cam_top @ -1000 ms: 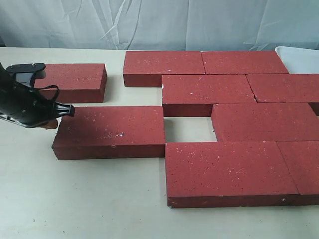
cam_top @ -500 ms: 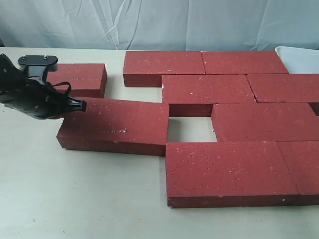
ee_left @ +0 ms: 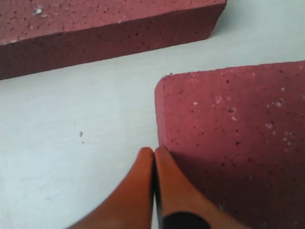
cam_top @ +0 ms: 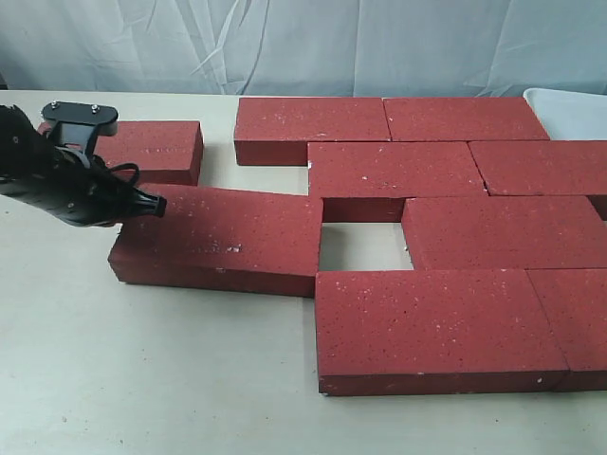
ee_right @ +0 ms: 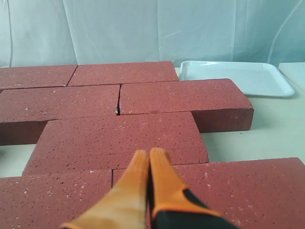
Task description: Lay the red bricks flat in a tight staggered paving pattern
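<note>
Several red bricks lie flat in staggered rows at the right, among them one (cam_top: 396, 175) in the second row and one (cam_top: 438, 327) in front. A bare gap (cam_top: 365, 246) stays open between them. One loose brick (cam_top: 218, 237) lies skewed left of that gap, its far right corner against the second-row brick. My left gripper (ee_left: 154, 150) is shut and empty, its fingertips at the left end of this brick (ee_left: 238, 138). Another loose brick (cam_top: 147, 152) lies behind the left arm (cam_top: 57, 180). My right gripper (ee_right: 150, 152) hangs shut and empty over the laid bricks (ee_right: 119, 136).
A white tray (ee_right: 238, 76) stands at the back right, beside the laid rows, and its corner (cam_top: 569, 109) shows in the exterior view. A pale cloth backdrop hangs behind the table. Bare tabletop (cam_top: 161, 379) spreads in front of the loose brick.
The left gripper moved right against the loose brick's left end. The brick slid right and turned slightly, its far right corner now against the second-row brick. Little changed in the last half second.
</note>
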Robot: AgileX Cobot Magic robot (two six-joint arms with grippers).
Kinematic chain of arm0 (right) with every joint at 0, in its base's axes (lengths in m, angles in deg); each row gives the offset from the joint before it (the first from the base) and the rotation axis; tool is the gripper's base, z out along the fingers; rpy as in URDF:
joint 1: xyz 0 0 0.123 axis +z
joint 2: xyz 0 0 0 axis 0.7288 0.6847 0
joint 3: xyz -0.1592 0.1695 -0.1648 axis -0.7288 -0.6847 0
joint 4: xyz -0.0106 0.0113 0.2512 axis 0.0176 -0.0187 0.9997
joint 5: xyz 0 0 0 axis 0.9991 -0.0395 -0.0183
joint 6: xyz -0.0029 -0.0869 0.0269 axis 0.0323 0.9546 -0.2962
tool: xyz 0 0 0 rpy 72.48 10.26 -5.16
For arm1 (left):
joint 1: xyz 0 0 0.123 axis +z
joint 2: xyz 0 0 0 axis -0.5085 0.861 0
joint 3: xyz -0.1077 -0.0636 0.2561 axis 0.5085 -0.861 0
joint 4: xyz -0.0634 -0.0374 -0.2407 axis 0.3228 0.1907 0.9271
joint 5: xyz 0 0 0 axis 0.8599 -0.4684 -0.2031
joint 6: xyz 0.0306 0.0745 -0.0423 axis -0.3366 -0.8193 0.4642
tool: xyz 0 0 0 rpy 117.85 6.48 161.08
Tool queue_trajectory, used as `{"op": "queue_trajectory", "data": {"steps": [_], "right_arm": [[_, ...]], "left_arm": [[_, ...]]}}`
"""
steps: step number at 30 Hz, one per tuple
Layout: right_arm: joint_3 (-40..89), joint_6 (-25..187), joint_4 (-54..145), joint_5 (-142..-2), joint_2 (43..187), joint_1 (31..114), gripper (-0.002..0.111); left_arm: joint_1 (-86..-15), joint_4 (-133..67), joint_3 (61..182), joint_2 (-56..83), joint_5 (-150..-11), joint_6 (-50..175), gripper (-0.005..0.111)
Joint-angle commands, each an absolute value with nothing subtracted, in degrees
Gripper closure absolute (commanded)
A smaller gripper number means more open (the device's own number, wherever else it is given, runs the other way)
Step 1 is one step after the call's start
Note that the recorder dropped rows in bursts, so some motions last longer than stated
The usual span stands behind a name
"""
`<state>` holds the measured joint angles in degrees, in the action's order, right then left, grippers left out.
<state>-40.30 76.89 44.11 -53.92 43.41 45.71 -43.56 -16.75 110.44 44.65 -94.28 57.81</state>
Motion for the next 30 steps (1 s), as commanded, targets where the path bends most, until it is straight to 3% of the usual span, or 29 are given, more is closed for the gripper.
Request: {"op": "queue_trajectory", "data": {"steps": [1,16,30], "right_arm": [[-40.4,77.1,44.1,-54.3,43.1,45.8,0.109],[-40.4,77.1,44.1,-54.3,43.1,45.8,0.109],[-40.4,77.1,44.1,-54.3,43.1,45.8,0.109]], "left_arm": [[-45.5,-23.9,110.3,44.8,-100.4,64.6,0.107],[-44.7,-31.1,110.9,44.4,-104.8,69.7,0.107],[-41.8,-26.2,114.0,32.3,-114.9,64.4,0.107]]}}
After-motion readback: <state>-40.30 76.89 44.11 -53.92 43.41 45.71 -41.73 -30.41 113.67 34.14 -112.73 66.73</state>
